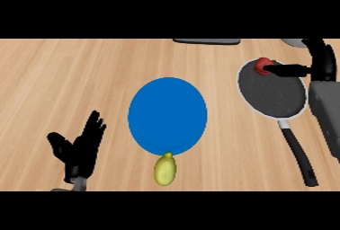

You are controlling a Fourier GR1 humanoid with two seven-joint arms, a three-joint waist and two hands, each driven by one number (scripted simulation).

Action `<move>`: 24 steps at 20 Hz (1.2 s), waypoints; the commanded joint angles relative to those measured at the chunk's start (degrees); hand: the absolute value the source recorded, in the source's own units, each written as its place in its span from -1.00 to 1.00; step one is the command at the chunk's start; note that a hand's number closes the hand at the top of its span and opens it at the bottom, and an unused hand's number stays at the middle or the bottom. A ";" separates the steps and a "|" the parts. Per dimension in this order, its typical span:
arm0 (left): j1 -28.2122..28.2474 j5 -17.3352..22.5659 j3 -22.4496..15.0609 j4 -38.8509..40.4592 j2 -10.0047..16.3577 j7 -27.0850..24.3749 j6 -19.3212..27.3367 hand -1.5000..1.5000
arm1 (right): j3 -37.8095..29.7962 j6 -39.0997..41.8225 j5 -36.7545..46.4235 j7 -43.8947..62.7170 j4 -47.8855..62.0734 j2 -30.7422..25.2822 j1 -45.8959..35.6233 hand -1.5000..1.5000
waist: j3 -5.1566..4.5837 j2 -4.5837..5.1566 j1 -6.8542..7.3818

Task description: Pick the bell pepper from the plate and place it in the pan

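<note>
— Where is the pepper (263,64)?

— At the far rim of the pan (272,96), on the right of the counter (66,81). Only a small red lump of it shows. The rest is covered by the fingertips of the right hand (287,70), which comes in from the right edge and curls around it.

— Is it resting on the pan or held above it?

— I can't tell from this steep angle. It overlaps the rim, and that is all that shows.

— And the plate (167,112)?

— Blue, in the middle of the counter, with nothing on it. A yellow-green fruit or vegetable (165,170) lies at its near edge, its tip touching or just overlapping the rim. What it is I can't make out.

— The other hand?

— The left hand (83,146) is at the lower left, well apart from the plate, fingers straight and pointing up, holding nothing. Its forearm is almost wholly cut off by the lower edge.

— Anything else?

— The pan's black handle (299,155) runs toward the near edge. The right forearm (325,112), grey, is partly cut off by the right edge. A dark flat thing (206,41) at the far edge is cut off too, and I can't identify it.
</note>
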 commanded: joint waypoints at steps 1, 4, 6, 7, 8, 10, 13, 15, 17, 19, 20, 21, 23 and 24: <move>1.24 1.14 1.25 -1.12 1.63 1.23 -1.19 0.00 | -5.92 9.80 -7.07 -7.06 1.52 -2.19 3.17 -1.00 | -0.11 -0.55 -1.07; -0.06 0.15 1.13 -0.52 0.20 0.99 0.56 0.00 | -7.01 19.22 -8.79 -7.92 3.34 -6.36 3.08 -1.00 | -0.18 -0.65 -1.42; 2.33 0.35 1.51 0.66 0.36 -1.96 -1.22 0.00 | -7.73 23.97 -10.14 -10.81 3.76 -6.58 4.60 -1.00 | -0.23 -0.76 -1.46; 0.43 1.08 3.18 1.22 0.98 -0.02 -0.66 0.00 | -7.58 26.99 -10.52 -11.57 3.34 -7.63 6.31 -1.00 | -0.29 -1.11 -2.43; 1.58 -0.19 0.74 -1.29 0.53 0.30 -0.51 0.00 | -7.63 31.27 -10.72 -11.59 4.17 -9.69 6.14 -1.00 | -0.22 -0.98 -1.92; 2.30 -0.25 1.26 -2.11 0.59 2.10 0.58 0.00 | -6.72 32.64 -10.46 -14.64 3.90 -8.89 8.74 -1.00 | -0.28 -1.20 -2.20; 4.38 -0.62 1.77 -3.22 0.33 0.97 0.25 0.00 | -4.64 32.97 -9.82 -16.29 2.67 -6.89 9.96 -1.00 | -0.33 -1.38 -2.32; 1.36 0.33 4.37 2.06 1.14 0.15 -2.64 0.00 | -3.13 34.87 -10.64 -14.98 -2.54 -6.90 13.59 -1.00 | -0.45 -1.81 -3.70; 2.94 -1.15 3.66 0.27 0.47 0.56 -2.02 0.00 | -3.35 33.86 -12.25 -13.75 -2.61 -6.79 14.82 -1.00 | -0.41 -1.63 -3.20; 3.12 -1.92 2.52 -3.27 -0.73 3.78 0.51 0.00 | -3.03 33.62 -14.18 -10.55 -9.03 -6.02 17.46 -1.00 | -0.46 -1.93 -3.86; 1.11 -1.58 4.44 3.04 -1.62 -0.84 -1.06 0.00 | -2.56 33.23 -13.64 -11.74 -7.52 -5.12 19.47 -1.00 | -0.46 -1.78 -3.77; 1.68 -1.06 5.11 1.09 -0.32 0.24 -2.47 0.00 | -2.49 33.14 -14.07 -14.42 -7.53 -4.93 20.89 -1.00 | -0.42 -1.70 -3.47; 2.84 -2.42 4.57 -1.70 -0.92 2.17 -1.45 0.00 | -1.96 32.58 -16.07 -10.75 -11.10 -5.14 20.81 -1.00 | -0.42 -1.69 -3.35; 2.59 -2.05 4.70 0.06 -1.76 0.96 -1.32 0.00 | -1.45 30.46 -17.57 -3.86 -19.48 -1.35 21.86 -1.00 | -0.50 -1.99 -4.06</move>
